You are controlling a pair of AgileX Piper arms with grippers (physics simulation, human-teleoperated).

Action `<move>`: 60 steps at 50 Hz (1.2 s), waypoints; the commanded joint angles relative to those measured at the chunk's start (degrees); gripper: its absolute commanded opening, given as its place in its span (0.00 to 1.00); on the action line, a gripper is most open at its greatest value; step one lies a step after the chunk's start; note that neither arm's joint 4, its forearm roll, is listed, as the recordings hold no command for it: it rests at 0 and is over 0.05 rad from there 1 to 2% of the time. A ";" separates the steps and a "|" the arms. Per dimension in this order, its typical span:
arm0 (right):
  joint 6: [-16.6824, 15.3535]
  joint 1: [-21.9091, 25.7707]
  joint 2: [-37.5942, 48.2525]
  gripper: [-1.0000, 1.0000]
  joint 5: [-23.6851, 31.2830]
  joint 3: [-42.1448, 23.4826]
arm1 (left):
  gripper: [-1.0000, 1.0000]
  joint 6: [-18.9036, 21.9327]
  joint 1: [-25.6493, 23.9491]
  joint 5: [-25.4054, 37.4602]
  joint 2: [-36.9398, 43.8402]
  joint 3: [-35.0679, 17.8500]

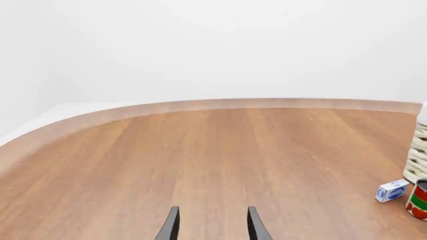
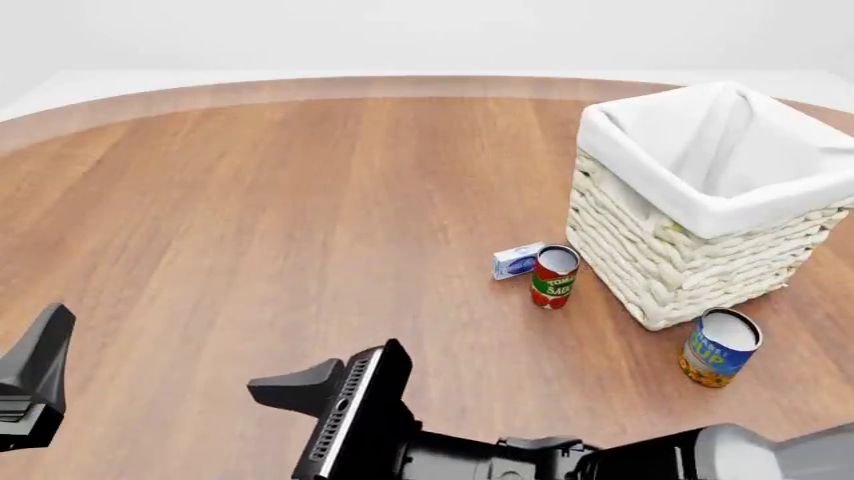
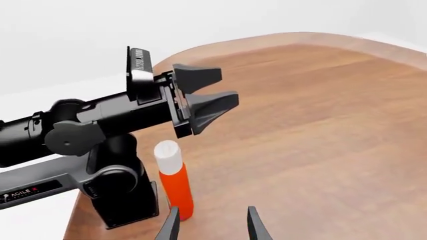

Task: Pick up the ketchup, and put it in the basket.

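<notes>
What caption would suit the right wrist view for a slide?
Right gripper, open, faces the upright ketchup standing beside the left arm's base near the table edge.

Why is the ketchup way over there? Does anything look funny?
Yes: the ketchup stands upright at the table's near edge, right beside the left arm's base, and is out of the front view; the basket and cans sit elsewhere.

The tabletop (image 2: 267, 200) is of warm brown wood with long grain lines that run from the near side toward the far side. Its far edge is curved and has a lighter, paler band along the rim. Behind this edge there is only a plain white surrounding, without visible walls, windows or furniture. The light is soft and even, and the shadows are weak.
</notes>
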 commanded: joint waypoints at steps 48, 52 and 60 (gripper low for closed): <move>6.87 6.71 12.35 1.00 3.86 -12.33 | 1.00 0.00 0.00 0.00 0.00 0.00; 7.02 6.77 12.14 1.00 3.94 -12.33 | 1.00 0.00 0.00 0.00 0.00 0.00; 8.03 8.79 13.02 1.00 5.07 -14.49 | 1.00 0.00 0.00 0.00 0.00 0.00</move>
